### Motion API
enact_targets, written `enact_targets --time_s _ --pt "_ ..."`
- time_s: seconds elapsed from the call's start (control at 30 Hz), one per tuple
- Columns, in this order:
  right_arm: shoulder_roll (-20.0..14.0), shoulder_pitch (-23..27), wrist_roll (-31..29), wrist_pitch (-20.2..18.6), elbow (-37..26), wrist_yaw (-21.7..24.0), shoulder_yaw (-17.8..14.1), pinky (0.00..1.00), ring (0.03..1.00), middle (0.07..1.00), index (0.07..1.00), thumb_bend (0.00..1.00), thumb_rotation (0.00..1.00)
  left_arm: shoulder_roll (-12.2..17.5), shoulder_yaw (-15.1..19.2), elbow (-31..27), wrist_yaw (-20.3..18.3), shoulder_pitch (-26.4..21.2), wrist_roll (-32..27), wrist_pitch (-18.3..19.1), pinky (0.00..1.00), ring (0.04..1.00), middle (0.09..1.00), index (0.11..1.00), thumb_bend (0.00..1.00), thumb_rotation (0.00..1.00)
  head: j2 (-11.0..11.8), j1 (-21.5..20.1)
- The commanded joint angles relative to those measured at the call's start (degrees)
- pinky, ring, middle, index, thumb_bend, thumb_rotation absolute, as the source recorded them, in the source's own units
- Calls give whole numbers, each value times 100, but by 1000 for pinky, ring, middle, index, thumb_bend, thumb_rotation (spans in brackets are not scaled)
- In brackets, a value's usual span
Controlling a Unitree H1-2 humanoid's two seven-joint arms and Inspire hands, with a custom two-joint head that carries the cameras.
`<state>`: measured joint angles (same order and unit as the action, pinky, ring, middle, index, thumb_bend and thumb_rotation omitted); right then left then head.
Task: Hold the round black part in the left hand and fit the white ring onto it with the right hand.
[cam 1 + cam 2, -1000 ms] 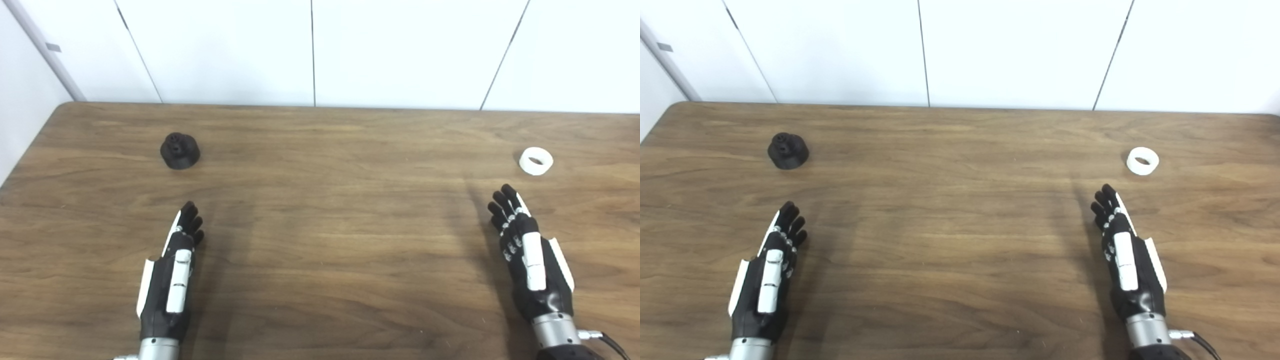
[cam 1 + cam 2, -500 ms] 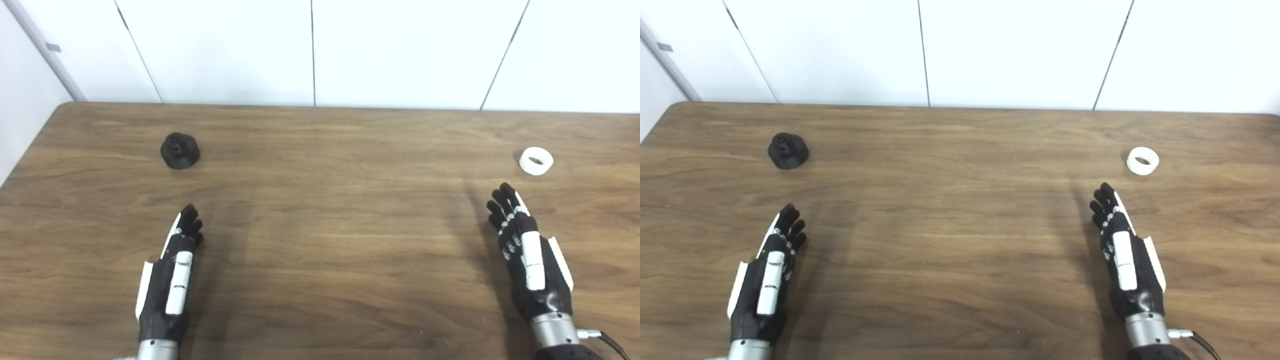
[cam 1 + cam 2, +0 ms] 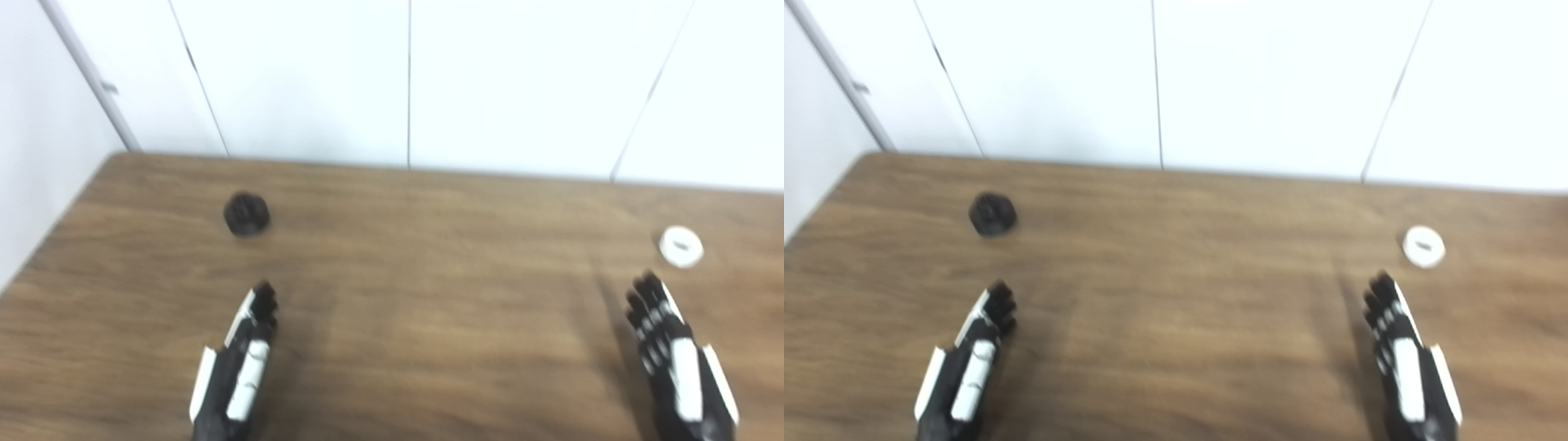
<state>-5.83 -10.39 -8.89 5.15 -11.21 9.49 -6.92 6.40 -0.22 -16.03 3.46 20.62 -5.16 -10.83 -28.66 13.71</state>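
The round black part (image 3: 246, 214) stands on the wooden table at the left rear. Far across the table, at the right, lies the white ring (image 3: 681, 246). My left hand (image 3: 236, 367) rests low at the front left, well short of the black part, fingers stretched out and holding nothing. At the front right, my right hand (image 3: 677, 364) is also flat and open, its fingertips a short way before the ring. The picture is blurred.
The wooden table (image 3: 429, 294) runs back to a white panelled wall (image 3: 410, 79). Its left edge slants along the picture's left side, next to a white wall.
The whole picture has shifted down and to the right and blurred, so the camera has moved. Both hands, the black part and the ring keep their places on the table.
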Motion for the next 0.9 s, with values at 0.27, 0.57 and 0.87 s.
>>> enact_targets --time_s 0.27,0.57,0.87 --pt "-103 -344 -34 276 242 52 -15 1000 999 989 988 528 1000 -373 -71 278 48 61 105 -326 924 943 945 959 572 778 156 106" --pt "-171 -298 9 434 421 103 -28 1000 1000 998 998 497 1000 -394 -122 364 64 21 174 -309 930 940 936 941 559 750 336 345" --pt "-190 -251 -118 579 583 170 -28 1000 1000 1000 1000 534 1000 -409 -136 305 114 34 296 -196 954 946 936 941 552 724 307 336"
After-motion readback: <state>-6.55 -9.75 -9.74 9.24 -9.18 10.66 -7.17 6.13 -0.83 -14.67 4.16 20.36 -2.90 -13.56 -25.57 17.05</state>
